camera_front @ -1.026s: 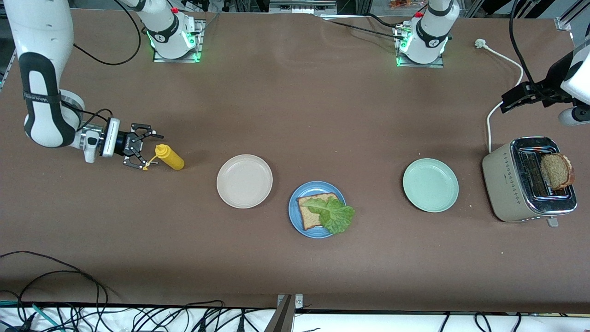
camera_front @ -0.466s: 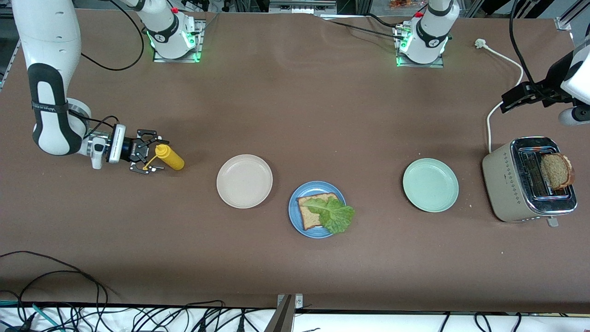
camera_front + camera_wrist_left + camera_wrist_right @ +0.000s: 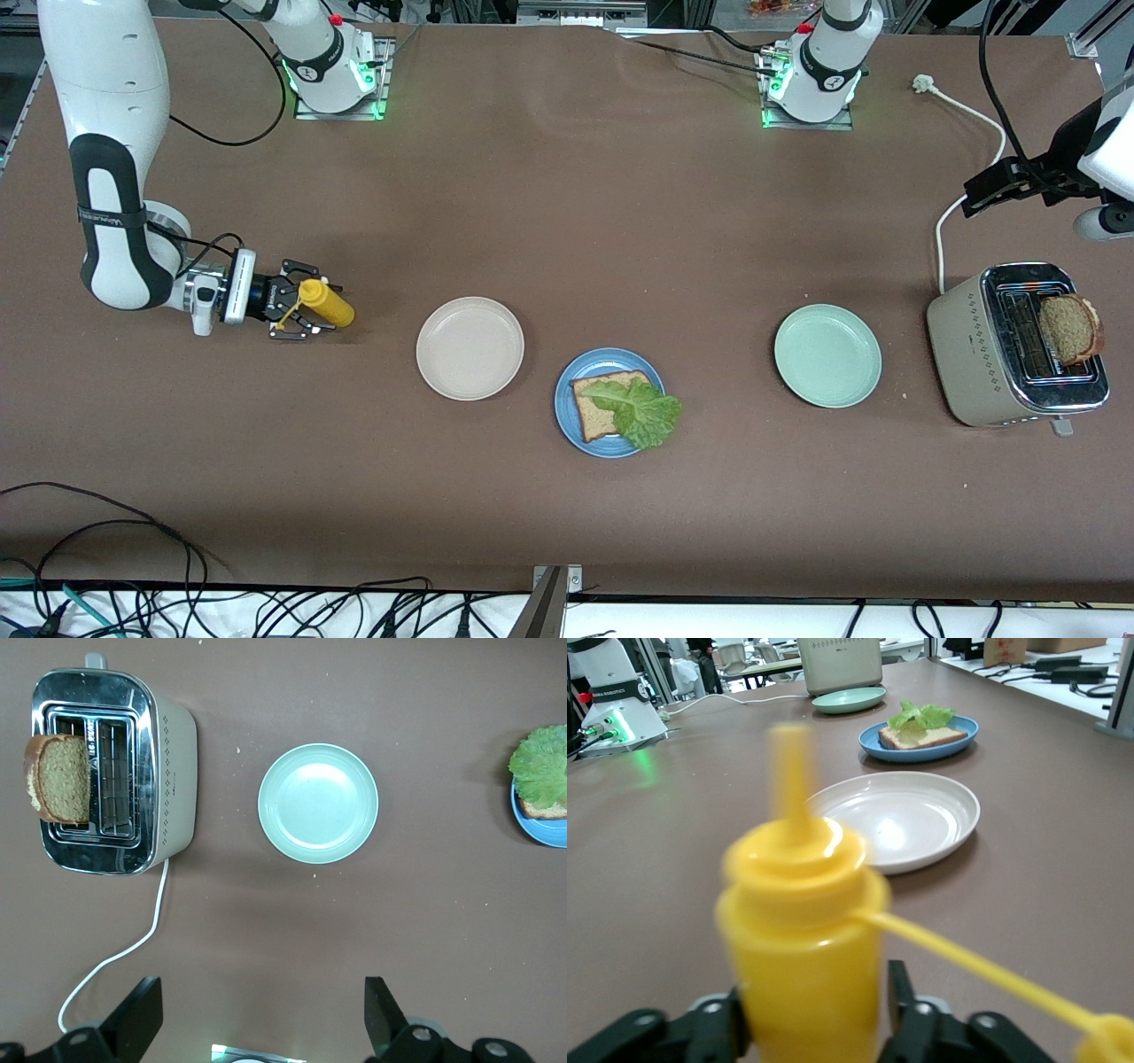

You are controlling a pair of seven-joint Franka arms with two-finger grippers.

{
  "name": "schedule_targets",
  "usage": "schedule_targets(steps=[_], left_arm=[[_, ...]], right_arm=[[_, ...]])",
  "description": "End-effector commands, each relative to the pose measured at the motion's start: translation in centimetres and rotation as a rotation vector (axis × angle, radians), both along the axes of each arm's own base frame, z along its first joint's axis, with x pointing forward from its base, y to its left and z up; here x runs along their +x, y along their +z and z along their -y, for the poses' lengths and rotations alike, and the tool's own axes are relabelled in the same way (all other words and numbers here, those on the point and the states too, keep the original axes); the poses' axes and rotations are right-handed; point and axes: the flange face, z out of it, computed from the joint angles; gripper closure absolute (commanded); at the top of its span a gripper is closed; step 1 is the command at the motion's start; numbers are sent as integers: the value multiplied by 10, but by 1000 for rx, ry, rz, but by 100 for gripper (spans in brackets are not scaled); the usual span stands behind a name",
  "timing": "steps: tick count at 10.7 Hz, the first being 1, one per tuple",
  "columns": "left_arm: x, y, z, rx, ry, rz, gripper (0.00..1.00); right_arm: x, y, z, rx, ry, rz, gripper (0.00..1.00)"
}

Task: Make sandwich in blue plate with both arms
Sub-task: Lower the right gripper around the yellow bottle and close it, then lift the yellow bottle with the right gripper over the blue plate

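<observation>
On the blue plate (image 3: 567,416) lies one bread slice (image 3: 595,412) with a green lettuce leaf (image 3: 642,412) on top. A second bread slice (image 3: 1070,330) sticks up out of the toaster (image 3: 983,354) at the left arm's end. My right gripper (image 3: 301,310) is at the right arm's end, level with the table. Its fingers (image 3: 899,1001) are open on either side of an upright yellow squeeze bottle (image 3: 802,939) and close to its body. My left gripper (image 3: 261,992) hangs open and empty high over the table beside the toaster (image 3: 173,771).
A cream-white plate (image 3: 469,347) sits between the bottle (image 3: 326,303) and the blue plate. A mint-green plate (image 3: 827,355) sits between the blue plate and the toaster. The toaster's white cord (image 3: 966,115) runs toward the left arm's base. The bottle's cap (image 3: 1103,1041) dangles on its tether.
My right gripper has slid toward the yellow bottle until its fingers stand around it, and the fingers have narrowed. The left arm has not moved.
</observation>
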Motion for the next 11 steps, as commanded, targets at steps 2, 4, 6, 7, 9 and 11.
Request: schedule_targets(steps=[2,4,6,7,9,11], left_arm=[[0,7,0,-1,-6,-1,0],[0,7,0,-1,-6,-1,0],[0,7,0,-1,-7,-1,0],[0,7,0,-1,-6,-1,0],[0,7,0,-1,-6,-1,0],[0,7,0,-1,-6,-1,0]], right_arm=[[58,36,-45,-19,40,47,100],[91,70,-84,-72,35,36,100],[117,104,-130,-147,25,32,100],[128,121,-150,-202,5,21,100],[146,158,-200,-325,-28,52,100],[150,188,-259,-454,-93,87,100]])
